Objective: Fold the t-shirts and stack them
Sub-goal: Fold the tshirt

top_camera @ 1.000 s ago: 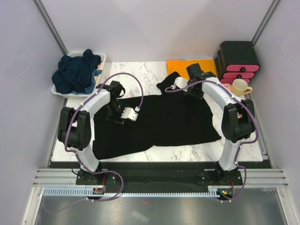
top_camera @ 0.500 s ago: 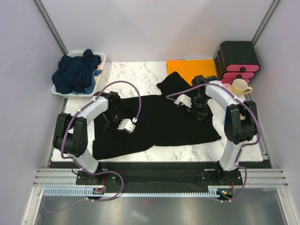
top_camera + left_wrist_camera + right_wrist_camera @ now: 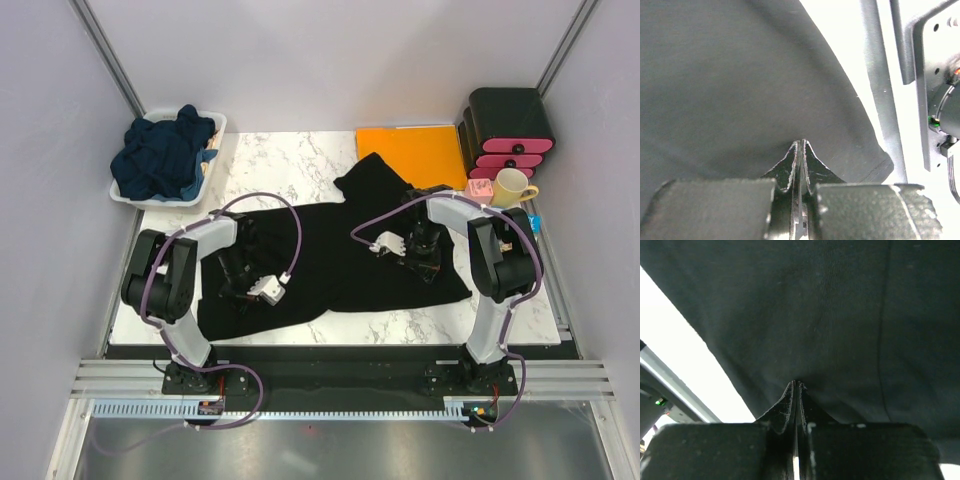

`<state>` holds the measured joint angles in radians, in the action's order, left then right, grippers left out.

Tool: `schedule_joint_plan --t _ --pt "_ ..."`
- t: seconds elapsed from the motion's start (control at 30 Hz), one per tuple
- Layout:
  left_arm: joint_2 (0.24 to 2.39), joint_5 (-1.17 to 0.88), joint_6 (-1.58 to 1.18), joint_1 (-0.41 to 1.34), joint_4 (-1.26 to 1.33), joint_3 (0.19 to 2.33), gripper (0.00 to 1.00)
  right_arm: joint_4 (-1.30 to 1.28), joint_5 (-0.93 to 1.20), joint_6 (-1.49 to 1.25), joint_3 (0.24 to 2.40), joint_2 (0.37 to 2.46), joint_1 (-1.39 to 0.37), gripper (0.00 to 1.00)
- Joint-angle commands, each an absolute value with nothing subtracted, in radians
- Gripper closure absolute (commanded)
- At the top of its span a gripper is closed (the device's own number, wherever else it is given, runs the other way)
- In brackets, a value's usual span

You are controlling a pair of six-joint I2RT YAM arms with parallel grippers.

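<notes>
A black t-shirt (image 3: pixel 340 250) lies spread flat on the marble table (image 3: pixel 290 160), one sleeve pointing toward the back. My left gripper (image 3: pixel 232 270) is low over the shirt's left part. In the left wrist view it (image 3: pixel 801 142) is shut, tips touching the black cloth (image 3: pixel 740 75), with nothing seen between the jaws. My right gripper (image 3: pixel 430 262) is low over the shirt's right part, near its hem. It (image 3: pixel 797 383) is likewise shut, its tips against the cloth (image 3: pixel 815 305). More t-shirts, dark navy (image 3: pixel 160 155), are heaped in a white bin (image 3: pixel 222 122) at the back left.
An orange sheet (image 3: pixel 412 150) lies flat at the back right, partly under the black sleeve. A cream mug (image 3: pixel 512 186) and a black drawer unit with pink drawers (image 3: pixel 510 125) stand at the right edge. Bare marble shows behind the shirt.
Both grippers have come from the shirt's far edge toward the near side and lower onto the cloth. Both jaws have gone from open to shut.
</notes>
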<state>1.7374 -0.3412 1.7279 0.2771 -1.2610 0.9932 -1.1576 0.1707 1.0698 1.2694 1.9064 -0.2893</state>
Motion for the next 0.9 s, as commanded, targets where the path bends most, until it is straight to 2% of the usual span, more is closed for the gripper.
schedule_joint_plan --t 0.0,0.33,0.53,0.63,0.67,0.7,0.77,0.87 --pt "1.759 -0.296 1.813 0.282 -1.279 0.939 0.98 -1.088 0.127 1.081 1.226 1.948 -0.276 1.00" --pt "1.766 -0.143 1.825 0.276 -1.120 0.743 0.98 -0.989 -0.037 1.097 1.103 1.911 -0.195 1.00" --pt "1.798 -0.181 1.754 0.272 -1.080 0.829 0.98 -1.081 0.033 1.100 1.138 1.882 -0.186 0.98" --pt "1.804 -0.189 1.697 0.253 -1.063 0.928 0.98 -1.146 0.077 1.104 1.210 1.870 -0.195 0.83" --pt "1.804 -0.187 1.665 0.247 -1.043 0.957 0.95 -1.155 0.086 1.108 1.245 1.864 -0.199 0.72" --pt "1.807 -0.187 1.649 0.239 -1.039 0.989 0.94 -1.166 0.093 1.109 1.265 1.855 -0.204 0.68" --pt "1.813 -0.189 1.611 0.216 -1.037 1.095 0.92 -1.199 0.124 1.112 1.339 1.850 -0.213 0.62" --pt "1.802 -0.199 1.577 0.196 -1.042 1.228 0.90 -1.233 0.178 1.104 1.429 1.850 -0.222 0.60"
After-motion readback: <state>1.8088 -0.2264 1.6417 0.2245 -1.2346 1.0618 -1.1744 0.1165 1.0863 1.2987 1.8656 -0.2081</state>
